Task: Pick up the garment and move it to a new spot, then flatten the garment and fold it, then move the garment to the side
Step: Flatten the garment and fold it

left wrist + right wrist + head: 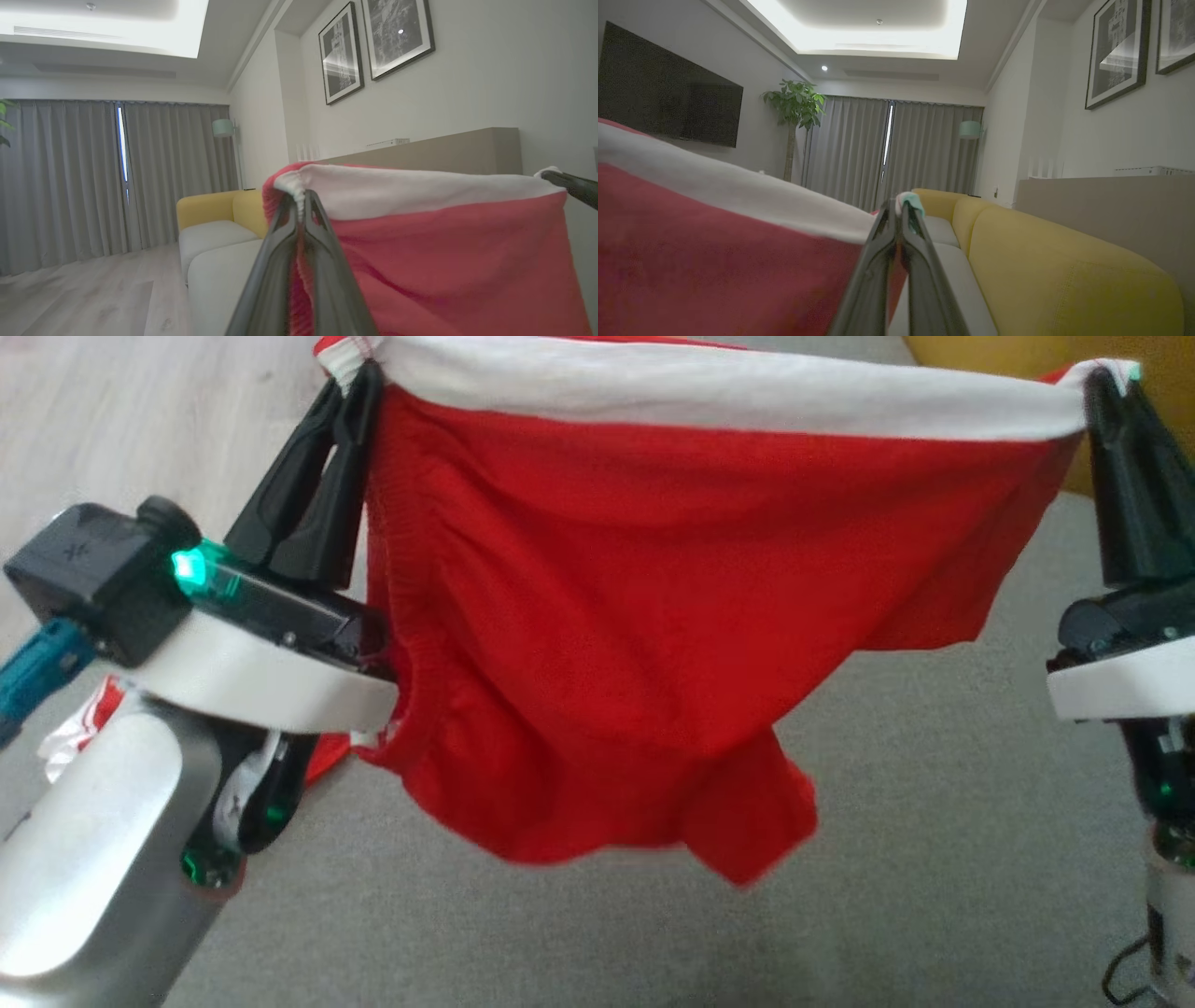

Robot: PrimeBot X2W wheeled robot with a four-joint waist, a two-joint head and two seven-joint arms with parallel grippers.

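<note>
The garment (616, 616) is a pair of red shorts with a white side stripe, stretched in the air between my two grippers above the grey sofa seat (934, 821). My left gripper (355, 378) is shut on the stripe's left end, and my right gripper (1106, 383) is shut on its right end. The red legs hang down loose below the taut stripe. In the left wrist view my left gripper (301, 198) pinches the gathered band of the garment (444, 261). In the right wrist view my right gripper (899, 207) clamps the other corner of the garment (714, 247).
A yellow sofa back (1064, 261) runs along the wall behind the grey seat. Wooden floor (140, 420) lies at the upper left. A red-and-white striped cloth (84, 723) peeks out beside my left forearm. A cable (1130, 971) lies at the lower right.
</note>
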